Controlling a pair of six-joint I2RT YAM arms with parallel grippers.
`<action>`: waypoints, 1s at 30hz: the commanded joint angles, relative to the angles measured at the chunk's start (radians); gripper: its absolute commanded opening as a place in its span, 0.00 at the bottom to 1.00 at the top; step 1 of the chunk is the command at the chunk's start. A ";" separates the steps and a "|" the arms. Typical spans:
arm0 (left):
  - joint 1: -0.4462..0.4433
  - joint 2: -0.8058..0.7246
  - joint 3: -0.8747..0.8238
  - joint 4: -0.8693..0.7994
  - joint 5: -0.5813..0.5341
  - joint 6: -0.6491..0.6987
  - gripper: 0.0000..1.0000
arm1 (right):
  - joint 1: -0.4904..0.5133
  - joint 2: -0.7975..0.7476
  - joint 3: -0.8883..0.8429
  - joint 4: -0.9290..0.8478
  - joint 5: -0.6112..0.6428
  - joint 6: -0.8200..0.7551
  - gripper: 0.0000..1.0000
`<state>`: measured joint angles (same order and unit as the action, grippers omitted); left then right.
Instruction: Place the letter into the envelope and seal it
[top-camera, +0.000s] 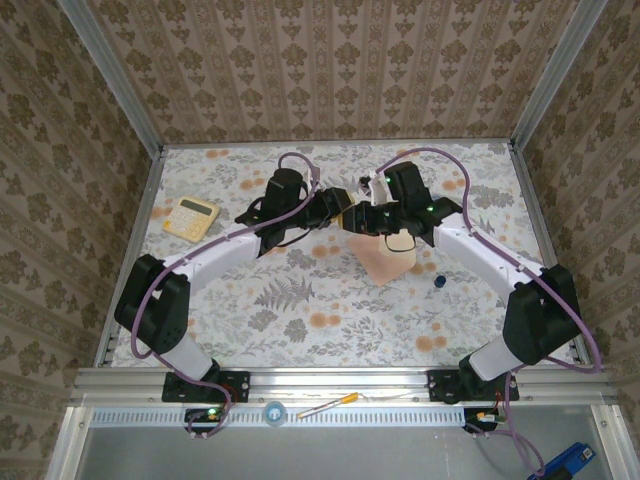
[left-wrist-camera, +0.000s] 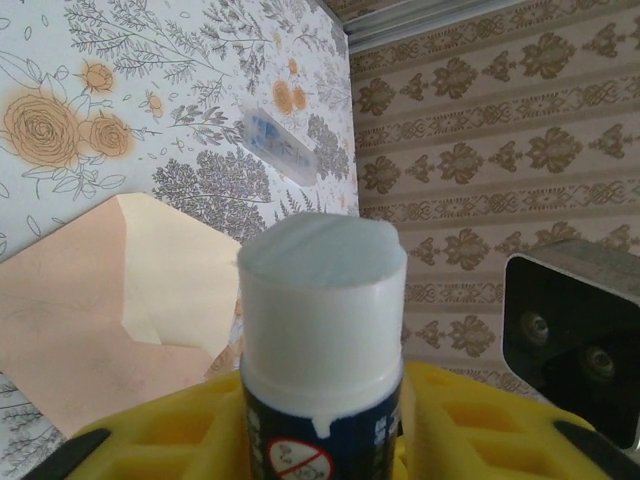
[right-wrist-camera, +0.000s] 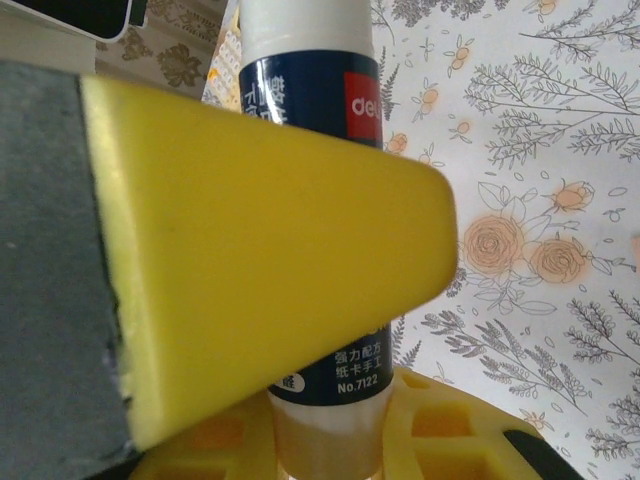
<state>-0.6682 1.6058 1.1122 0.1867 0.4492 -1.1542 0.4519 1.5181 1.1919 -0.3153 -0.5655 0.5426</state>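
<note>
Plainly, the stick (right-wrist-camera: 312, 90) reads "deli", "No.7122". Left gripper (left-wrist-camera: 320, 410) is closing around it and right gripper (right-wrist-camera: 330, 435) clamps it, envelope (left-wrist-camera: 110, 320) flat beneath them.

Left arm (top-camera: 215, 245) and right arm (top-camera: 480, 250) match: white shells between bulky black joint housings, each trailed by a lilac cable (top-camera: 150, 300). Black base plates (top-camera: 215, 385) sit at the tabletop's (top-camera: 300, 320) near edge. Small green lights (top-camera: 428, 208) glow farther in over it. The yellow fingers (left-wrist-camera: 150, 440) have square pockets.
</note>
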 joint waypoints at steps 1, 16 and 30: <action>-0.010 0.007 -0.009 0.037 0.014 -0.013 0.32 | 0.008 0.011 -0.020 0.047 0.008 0.010 0.00; 0.002 0.010 -0.004 0.028 0.020 -0.010 0.13 | 0.009 -0.016 -0.033 0.019 0.047 -0.018 0.10; 0.047 -0.011 0.003 -0.018 0.022 0.030 0.11 | -0.079 -0.174 -0.124 -0.012 0.014 -0.045 0.37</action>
<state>-0.6285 1.6100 1.1061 0.1677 0.4725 -1.1519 0.3973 1.3983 1.0901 -0.2985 -0.5392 0.5194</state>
